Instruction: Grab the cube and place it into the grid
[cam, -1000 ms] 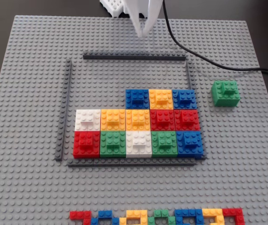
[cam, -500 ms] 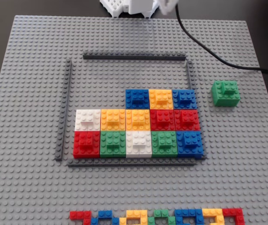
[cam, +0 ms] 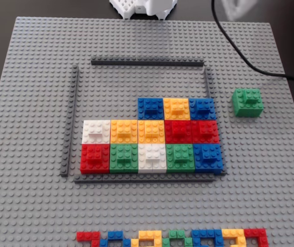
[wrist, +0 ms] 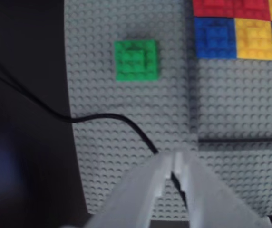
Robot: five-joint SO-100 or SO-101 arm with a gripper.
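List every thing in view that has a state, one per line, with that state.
cube: upright on the baseplate, outside the grid, not gripped.
end effector: shut, empty, above the baseplate, apart from the cube.
grid: partly filled; two full rows, three blocks in the third, top row empty.
cable: lying loose across the baseplate.
row of small bricks: flat along the near edge in the fixed view.

Green cube (cam: pixel 247 102) sat alone at 3 o'clock of the grid (cam: pixel 142 123), just outside its right strip. Blurred white gripper (cam: pixel 238 7) at 1 o'clock, jaws unreadable. Black cable (cam: pixel 250 60) trailed across the grey surface (cam: pixel 29 103).
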